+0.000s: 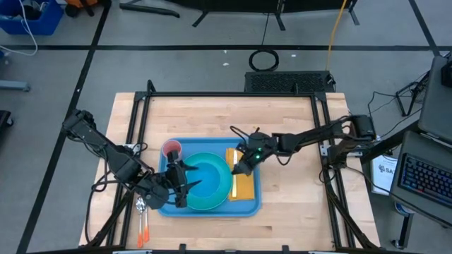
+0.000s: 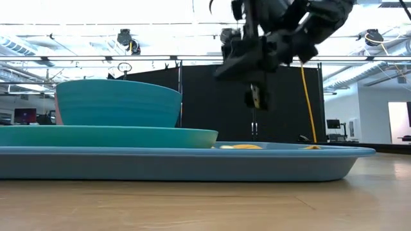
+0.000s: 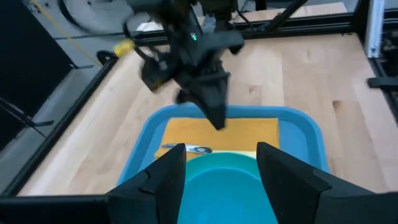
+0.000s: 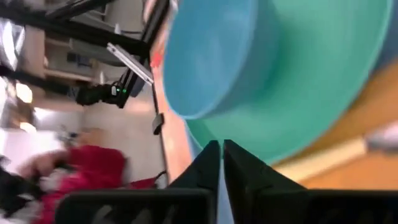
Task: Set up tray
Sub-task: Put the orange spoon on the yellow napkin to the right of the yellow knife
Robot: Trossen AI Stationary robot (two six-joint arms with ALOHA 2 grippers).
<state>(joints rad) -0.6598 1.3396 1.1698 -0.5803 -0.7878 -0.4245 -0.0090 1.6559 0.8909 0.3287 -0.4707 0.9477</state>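
Observation:
The blue tray [image 1: 248, 206] [image 2: 192, 163] lies flat on the wooden table. On it rests a cyan plate [image 1: 212, 190] [image 2: 128, 136], and a blue bowl [image 2: 115, 102] [image 3: 224, 186] [image 4: 211, 56] stands on the plate. A yellow napkin [image 1: 244, 185] [image 3: 224, 132] lies on the tray's right part, with a metal utensil [image 3: 186, 149] at its edge. A pink cup [image 1: 171, 148] stands at the tray's far left corner. My left gripper [image 1: 181, 185] [image 3: 224, 165] is part open, with its fingers high above the bowl. My right gripper [image 1: 240, 166] [image 2: 257, 97] [image 4: 222, 155] hovers shut above the napkin. My left gripper comes level from the table's left, and its part-open fingers [image 3: 171, 174] hover high above the bowl's left side. They do not touch it. The bowl stands upright on the plate.
A spoon [image 1: 140, 205] and orange-handled utensils [image 1: 143, 233] lie on the table left of the tray's near corner. A black frame [image 1: 233, 94] runs round the table's far and side edges. Bare wood shows far of the tray and to its right.

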